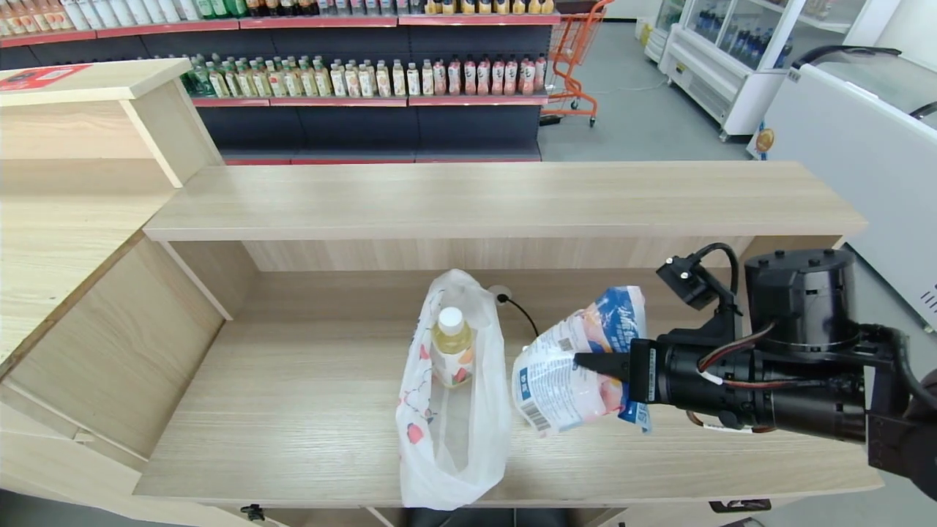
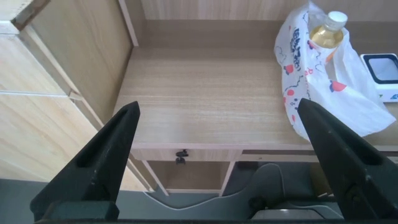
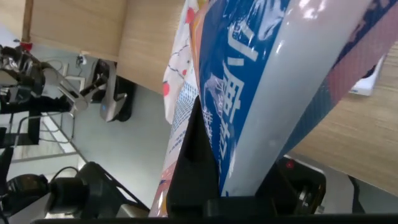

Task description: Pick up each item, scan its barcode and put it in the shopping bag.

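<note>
A white plastic shopping bag (image 1: 454, 432) with red prints stands open at the middle of the wooden counter (image 1: 293, 410). A yellow drink bottle (image 1: 452, 350) stands upright inside it. Just right of the bag, my right gripper (image 1: 596, 364) is shut on a white, blue and pink snack packet (image 1: 578, 359), held above the counter with barcodes showing. The packet (image 3: 267, 93) lies against a dark finger (image 3: 199, 155) in the right wrist view. My left gripper (image 2: 217, 155) is open and holds nothing, hanging off the counter's front edge, left of the bag (image 2: 305, 68).
A white scanner (image 2: 380, 67) with a dark window lies on the counter just right of the bag. A black cable (image 1: 521, 311) runs along the back. A raised ledge (image 1: 505, 197) borders the back and a wooden side wall (image 1: 117, 351) the left. Bare counter lies left of the bag.
</note>
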Robot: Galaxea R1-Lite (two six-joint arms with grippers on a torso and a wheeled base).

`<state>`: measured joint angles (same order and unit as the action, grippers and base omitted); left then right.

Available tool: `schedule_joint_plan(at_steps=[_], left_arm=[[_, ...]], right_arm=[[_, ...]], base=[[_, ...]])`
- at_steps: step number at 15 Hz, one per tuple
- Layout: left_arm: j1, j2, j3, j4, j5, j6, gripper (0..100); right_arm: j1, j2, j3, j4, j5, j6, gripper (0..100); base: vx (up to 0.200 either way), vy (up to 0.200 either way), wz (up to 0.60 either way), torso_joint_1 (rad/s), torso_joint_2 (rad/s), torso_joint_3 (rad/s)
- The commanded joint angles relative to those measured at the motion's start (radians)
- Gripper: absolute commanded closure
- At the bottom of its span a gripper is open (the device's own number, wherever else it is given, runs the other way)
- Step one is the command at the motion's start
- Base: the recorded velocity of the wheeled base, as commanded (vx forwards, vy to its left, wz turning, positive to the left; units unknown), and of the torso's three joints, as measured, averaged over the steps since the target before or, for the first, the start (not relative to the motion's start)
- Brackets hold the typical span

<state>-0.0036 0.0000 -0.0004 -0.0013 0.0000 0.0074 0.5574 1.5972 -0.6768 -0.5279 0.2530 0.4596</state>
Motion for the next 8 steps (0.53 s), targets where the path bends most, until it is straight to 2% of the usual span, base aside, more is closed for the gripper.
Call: schedule_joint_plan(at_steps=[1,5,8], left_arm=[[0.001,0.002,0.0,0.0,0.0,0.0,0],[0.001,0.002,0.0,0.0,0.0,-0.001,0],[0.001,0.0,0.0,0.0,0.0,0.0,0]], right_arm=[[0.024,0.032,-0.003,-0.003,-0.001,0.001,100],[0.038,0.133,-0.006,-0.009,-0.015,0.017,100],[0.047,0.271,-0.018,-0.133,-0.127,0.016,100]], base=[[0.0,0.0,0.0,0.0,0.0,0.0],[0.0,0.0,0.0,0.0,0.0,0.0],[0.0,0.0,0.0,0.0,0.0,0.0]])
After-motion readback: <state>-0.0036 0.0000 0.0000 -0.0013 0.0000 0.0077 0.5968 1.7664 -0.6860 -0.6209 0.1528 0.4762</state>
